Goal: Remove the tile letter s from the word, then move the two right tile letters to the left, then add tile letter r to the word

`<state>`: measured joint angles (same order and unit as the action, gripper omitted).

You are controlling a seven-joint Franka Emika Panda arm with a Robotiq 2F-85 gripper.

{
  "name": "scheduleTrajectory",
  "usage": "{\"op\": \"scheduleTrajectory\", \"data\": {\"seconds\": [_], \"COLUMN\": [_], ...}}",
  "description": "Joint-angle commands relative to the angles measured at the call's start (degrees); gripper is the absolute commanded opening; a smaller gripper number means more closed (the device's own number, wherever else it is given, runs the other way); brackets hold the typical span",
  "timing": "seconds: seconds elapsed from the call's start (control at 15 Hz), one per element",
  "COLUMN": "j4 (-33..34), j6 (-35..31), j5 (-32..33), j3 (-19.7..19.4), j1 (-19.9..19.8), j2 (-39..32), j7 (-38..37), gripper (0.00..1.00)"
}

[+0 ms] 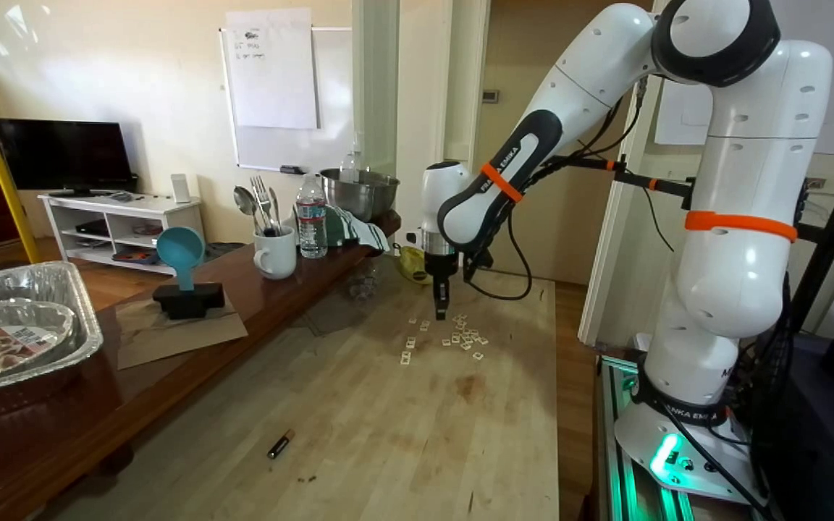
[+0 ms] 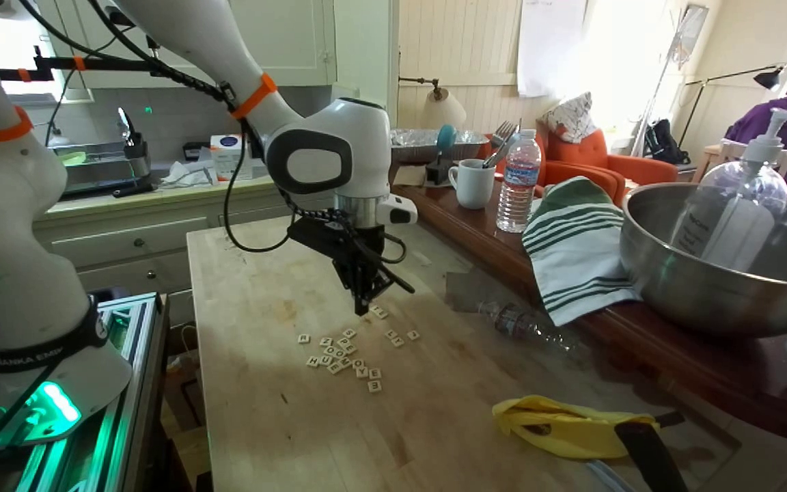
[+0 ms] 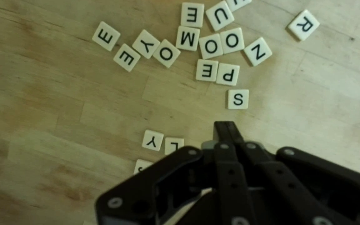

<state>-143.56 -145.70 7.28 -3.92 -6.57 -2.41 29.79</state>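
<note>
My gripper (image 3: 227, 124) is shut with nothing between its fingertips. It points down above the letter tiles in both exterior views (image 1: 441, 315) (image 2: 361, 309). In the wrist view the S tile (image 3: 238, 105) lies just beyond the fingertips. The R tile (image 3: 308, 28) lies alone at the upper right; it also shows in an exterior view (image 2: 304, 339). A Y tile (image 3: 148, 145) and an L tile (image 3: 168, 149) lie left of the fingers, with a half-hidden tile below. A short row of cream tiles (image 1: 405, 361) lies beside the gripper. I cannot tell which group is the word.
A cluster of loose tiles, including a P tile (image 3: 222, 70) and an N tile (image 3: 264, 45), lies beyond the S. A yellow object (image 2: 564, 427), a clear bottle (image 2: 513, 320) and a battery (image 1: 280, 444) lie on the table. A raised wooden counter (image 1: 171, 383) runs along one side.
</note>
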Motion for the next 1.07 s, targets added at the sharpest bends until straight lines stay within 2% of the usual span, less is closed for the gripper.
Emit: {"op": "scheduleTrajectory", "data": {"seconds": [0.0,0.4,1.0], "j4": [1.0,3.0,7.2], "j6": [-3.5,-6.5,-7.6], "j5": [0.1,-1.4,-3.3], "j3": [0.0,1.3,3.1], "j1": [0.7,0.8,0.1], "j2": [-2.5,-7.4,-12.3], "j7": [-3.9,-3.4,-3.5], "gripper": [0.0,0.0,0.0]}}
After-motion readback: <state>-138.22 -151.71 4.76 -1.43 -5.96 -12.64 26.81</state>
